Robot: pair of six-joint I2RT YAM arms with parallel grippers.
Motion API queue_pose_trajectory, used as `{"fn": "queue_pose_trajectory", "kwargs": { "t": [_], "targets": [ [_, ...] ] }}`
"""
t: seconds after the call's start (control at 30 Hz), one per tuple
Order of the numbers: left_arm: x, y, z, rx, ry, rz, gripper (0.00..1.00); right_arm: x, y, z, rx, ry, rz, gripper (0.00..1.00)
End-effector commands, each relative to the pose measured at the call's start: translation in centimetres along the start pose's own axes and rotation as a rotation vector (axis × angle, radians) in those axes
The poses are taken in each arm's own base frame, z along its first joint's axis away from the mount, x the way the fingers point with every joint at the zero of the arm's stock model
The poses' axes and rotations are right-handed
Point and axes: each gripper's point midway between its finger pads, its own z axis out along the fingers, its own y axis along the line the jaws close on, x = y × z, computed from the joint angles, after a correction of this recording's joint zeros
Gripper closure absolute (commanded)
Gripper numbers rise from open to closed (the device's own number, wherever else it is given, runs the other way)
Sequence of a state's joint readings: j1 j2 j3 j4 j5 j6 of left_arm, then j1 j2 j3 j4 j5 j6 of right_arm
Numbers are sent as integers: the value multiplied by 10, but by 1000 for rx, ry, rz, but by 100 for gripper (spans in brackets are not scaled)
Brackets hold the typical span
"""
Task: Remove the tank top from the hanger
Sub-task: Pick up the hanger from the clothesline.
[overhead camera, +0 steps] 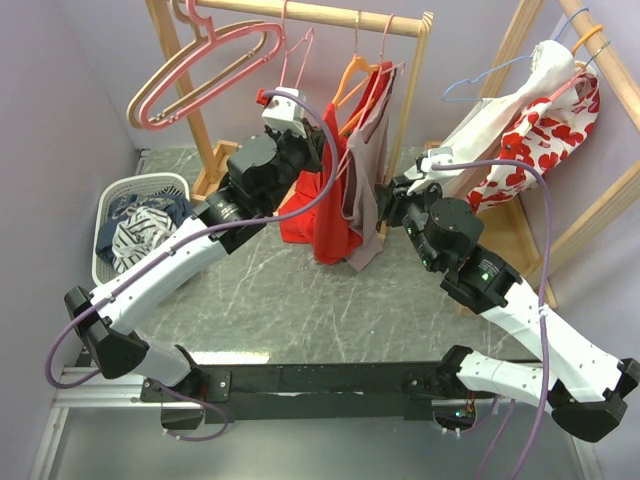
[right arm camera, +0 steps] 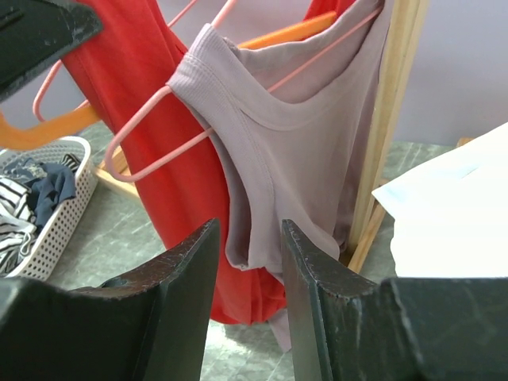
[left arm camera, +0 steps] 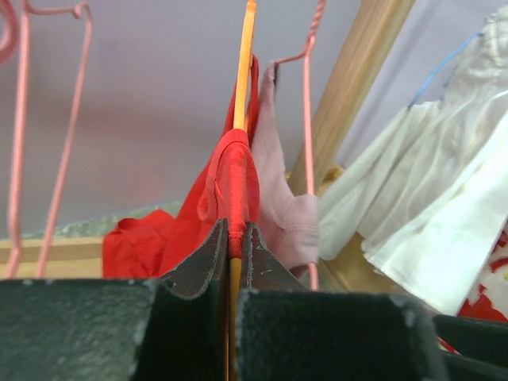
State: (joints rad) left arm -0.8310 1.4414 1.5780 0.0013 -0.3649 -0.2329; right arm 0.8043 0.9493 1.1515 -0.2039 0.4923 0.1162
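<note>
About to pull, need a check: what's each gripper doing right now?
Left gripper: shut on the red tank top strap.
Right gripper: open, holding nothing, facing the mauve tank top.

Red tank top, orange hanger. Dusty mauve tank top, pink hanger. Right of wooden rack: white garment, red heart print. Left: white basket.

L arm stretches from its base toward 1 o'clock, wrist raised, w/ L gripper pinched tight on a red strap. R arm reaches toward 10 o'clock; R gripper level, jaws partly apart.
</note>
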Motion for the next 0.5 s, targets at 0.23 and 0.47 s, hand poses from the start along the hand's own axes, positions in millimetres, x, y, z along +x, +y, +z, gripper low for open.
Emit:
{"fn": "queue_pose_trajectory", "kwargs": {
  "t": [0.23, 0.47],
  "targets": [
    [-75, -3, 24, -49, -223, 23, 99, -7, -3, -5, 1, -25, 30, 55],
    [-92, 5, -4, -52, -256, -20, 99, -8, -9, -7, 21, -38, 27, 56]
  ]
}}
